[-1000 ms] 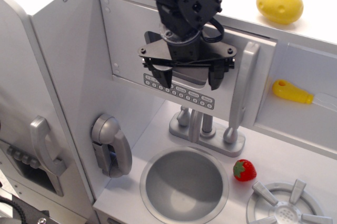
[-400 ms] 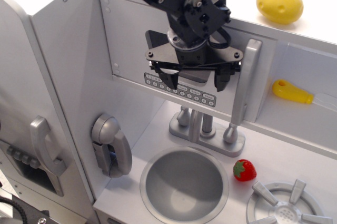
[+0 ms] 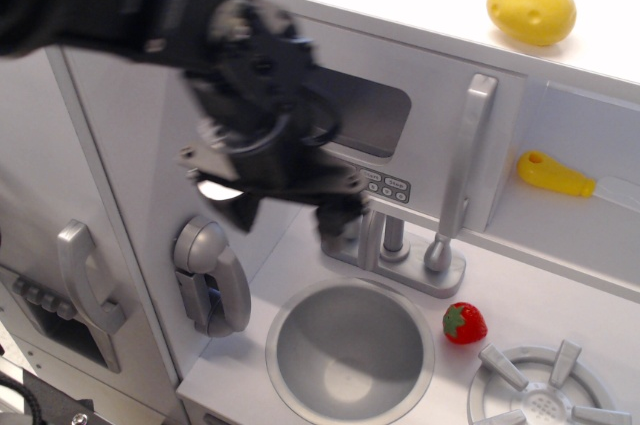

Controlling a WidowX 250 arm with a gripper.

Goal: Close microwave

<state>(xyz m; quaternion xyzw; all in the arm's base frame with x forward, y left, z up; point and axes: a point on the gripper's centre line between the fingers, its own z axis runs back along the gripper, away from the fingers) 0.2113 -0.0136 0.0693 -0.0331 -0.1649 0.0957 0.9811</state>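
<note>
The claw [image 3: 290,213] is blurry, with its two fingers apart and nothing between them. It hangs above the round sink [image 3: 350,350], just in front of the tap [image 3: 385,245]. Behind it is the microwave [image 3: 400,130]. Its door looks flat against the wall, with the long silver handle [image 3: 465,155] on the right.

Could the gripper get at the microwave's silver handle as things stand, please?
Probably yes: the gripper, blurred, sits in front of the microwave's left part, and nothing stands between it and the silver handle.
</note>
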